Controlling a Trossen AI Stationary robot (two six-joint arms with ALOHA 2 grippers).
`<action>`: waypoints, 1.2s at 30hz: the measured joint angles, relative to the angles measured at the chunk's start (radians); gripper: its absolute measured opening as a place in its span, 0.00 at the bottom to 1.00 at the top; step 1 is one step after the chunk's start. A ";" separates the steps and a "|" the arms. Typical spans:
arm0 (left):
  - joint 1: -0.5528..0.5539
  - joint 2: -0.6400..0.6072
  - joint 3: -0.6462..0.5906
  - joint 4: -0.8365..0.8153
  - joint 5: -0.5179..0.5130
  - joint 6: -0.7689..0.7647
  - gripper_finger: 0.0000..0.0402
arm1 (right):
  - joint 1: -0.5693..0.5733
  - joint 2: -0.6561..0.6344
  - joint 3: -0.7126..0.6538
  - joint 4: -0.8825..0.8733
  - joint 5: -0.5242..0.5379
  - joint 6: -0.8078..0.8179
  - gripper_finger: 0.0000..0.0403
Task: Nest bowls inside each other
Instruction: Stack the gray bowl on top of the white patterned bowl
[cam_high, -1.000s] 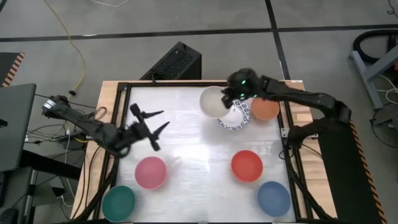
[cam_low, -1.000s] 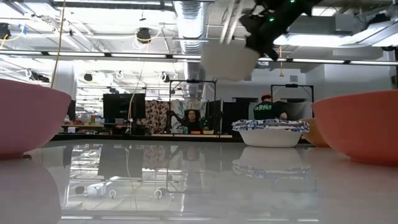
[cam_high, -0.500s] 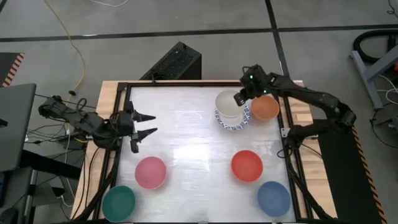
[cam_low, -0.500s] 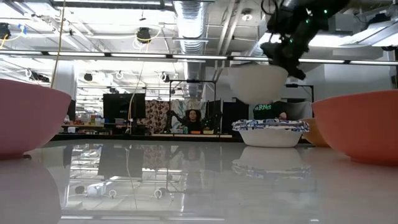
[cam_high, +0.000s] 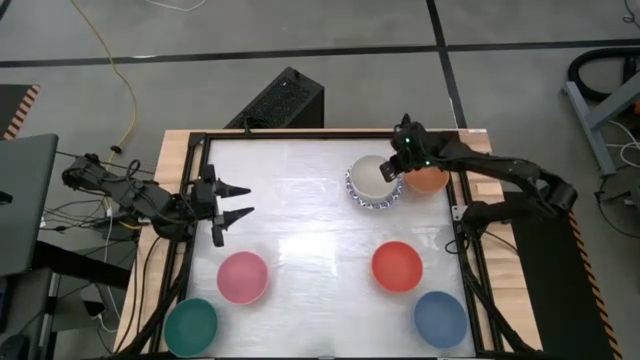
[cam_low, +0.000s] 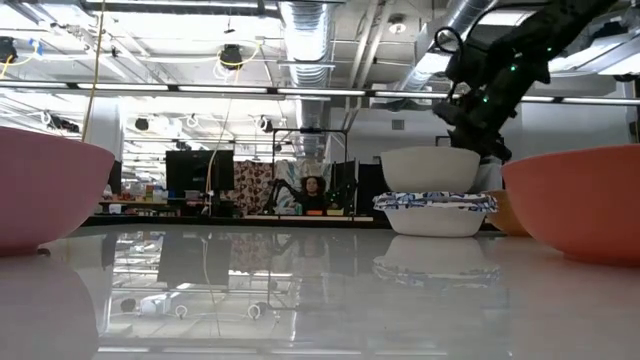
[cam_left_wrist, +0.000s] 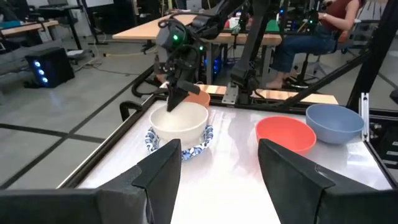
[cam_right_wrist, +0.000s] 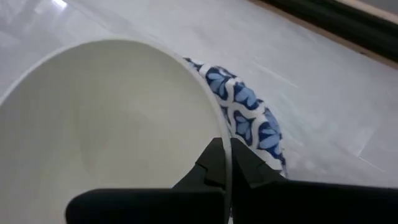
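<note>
My right gripper (cam_high: 392, 171) is shut on a plain cream bowl (cam_high: 368, 174), which sits level and low in the white bowl with a blue patterned rim (cam_low: 437, 213) at the table's far right. Whether the two bowls touch I cannot tell. An orange bowl (cam_high: 429, 178) stands just to the right of them. Red (cam_high: 397, 266), blue (cam_high: 440, 318), pink (cam_high: 242, 277) and green (cam_high: 190, 325) bowls rest on their bases nearer the front. My left gripper (cam_high: 236, 200) hovers open at the left edge, pointing level across the table with nothing between its fingers. My right gripper pinches the cream bowl's rim (cam_right_wrist: 225, 142) on the bowl's right side, one finger inside the bowl and one outside (cam_right_wrist: 245, 163). The fingers slant down from the far right. The bowl hangs level, mouth up, its bottom down at the patterned bowl's rim (cam_low: 440, 200).
The black frame (cam_high: 200, 150) runs round the white tabletop. Bare tabletop lies in the middle, between the pink and red bowls. People sit at desks in the room beyond the table's far edge.
My right gripper has gone down and toward the table's right edge with the cream bowl, which was tilted and high to the left of the patterned bowl and now sits level in its mouth. My left gripper has drawn back toward the left edge and rolled.
</note>
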 joint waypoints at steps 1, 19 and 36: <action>0.000 0.001 0.000 0.000 0.000 0.000 0.51 | 0.001 0.005 -0.009 0.024 0.000 -0.001 0.03; 0.000 0.001 0.000 0.001 -0.002 -0.010 0.51 | -0.017 0.015 -0.113 0.130 0.037 0.005 0.03; 0.000 0.001 0.000 -0.015 -0.002 -0.013 0.51 | -0.010 0.015 -0.116 0.135 0.054 0.016 0.15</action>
